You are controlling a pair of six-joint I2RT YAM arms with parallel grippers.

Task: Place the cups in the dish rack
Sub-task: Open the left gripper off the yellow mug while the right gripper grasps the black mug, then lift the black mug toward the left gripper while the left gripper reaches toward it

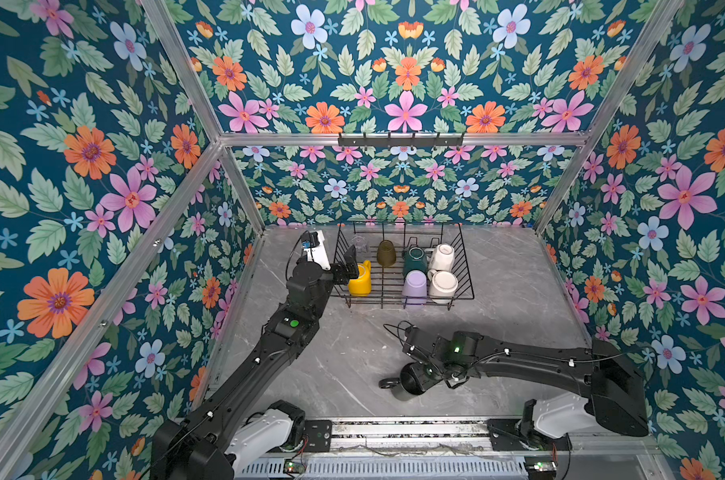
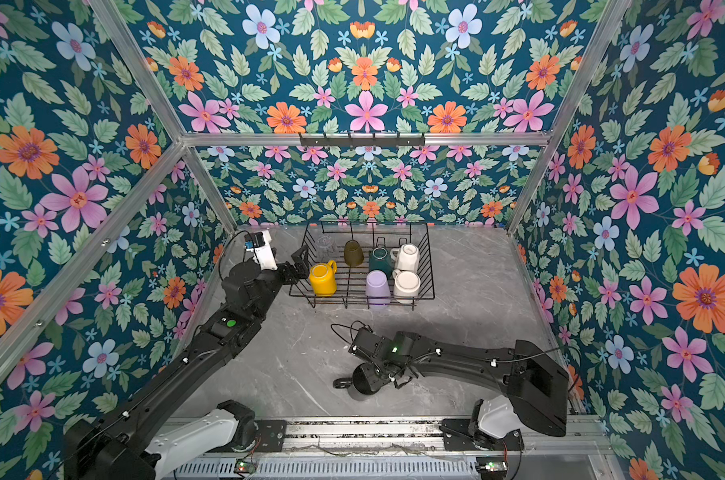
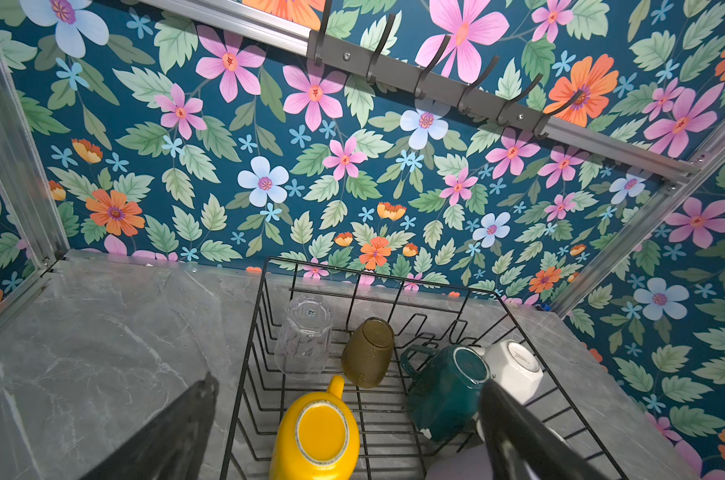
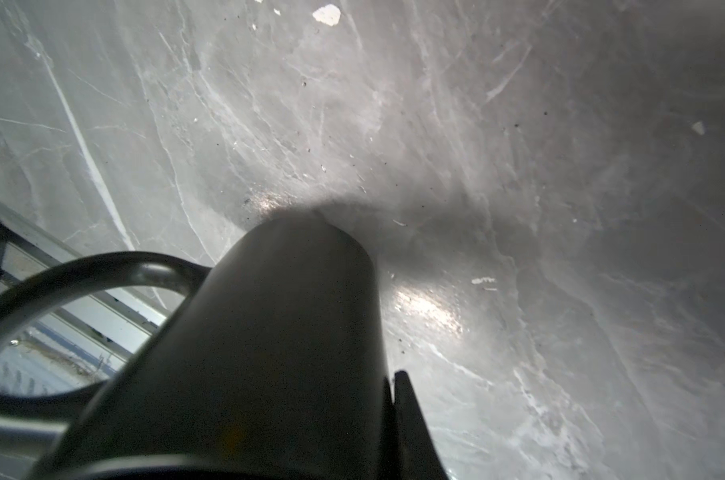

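Nearest me, the black mug [image 1: 410, 380] stands on the near table [image 1: 519, 299], well short of the dish rack [image 1: 467, 266]; the right gripper [image 1: 427, 374] pinches its wall. It looks rigid, glossy and fairly heavy, so a firm rim hold suits. Meanwhile the left gripper [image 1: 349, 266] hangs wide open beside the yellow mug [image 1: 360, 282].

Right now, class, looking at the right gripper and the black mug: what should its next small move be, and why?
Probably lift straight up. The right gripper appears shut on the wall of the black mug, which stands on the table, the only cup outside the dish rack. A gap shows between the yellow mug and lilac tumbler.
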